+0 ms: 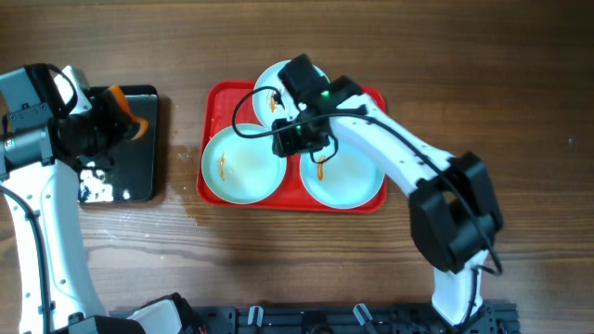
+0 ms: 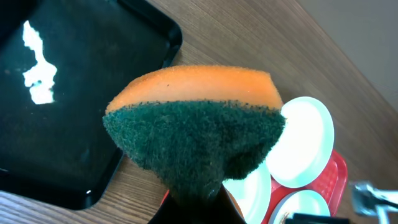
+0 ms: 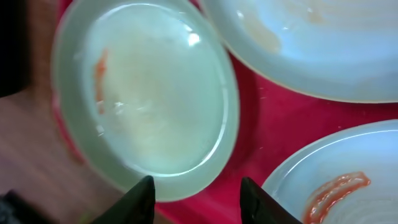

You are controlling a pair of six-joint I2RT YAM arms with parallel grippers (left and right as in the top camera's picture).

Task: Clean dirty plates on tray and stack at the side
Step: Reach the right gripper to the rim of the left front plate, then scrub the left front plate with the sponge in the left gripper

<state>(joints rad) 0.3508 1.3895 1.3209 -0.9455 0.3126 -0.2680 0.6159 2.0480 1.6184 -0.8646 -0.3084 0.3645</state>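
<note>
the left hand (image 1: pixel 119 119) grips an orange-green sponge (image 2: pixel 199 124) above the black tray (image 1: pixel 121 181) near the left edge of the table (image 1: pixel 483 56). the right hand (image 3: pixel 198 190), fingers partly open, hovers over three smeared plates (image 1: pixel 243 167) on the red tray (image 1: pixel 221 97), mid-table.

Your right gripper (image 3: pixel 198 194) hangs with its jaws apart over the right rim of the left plate (image 3: pixel 155 93), which carries an orange smear (image 3: pixel 99 68). On the red tray (image 3: pixel 261 118), the far plate (image 3: pixel 323 43) seems faintly stained. The near right plate (image 3: pixel 354 155) is clearly streaked.
</note>
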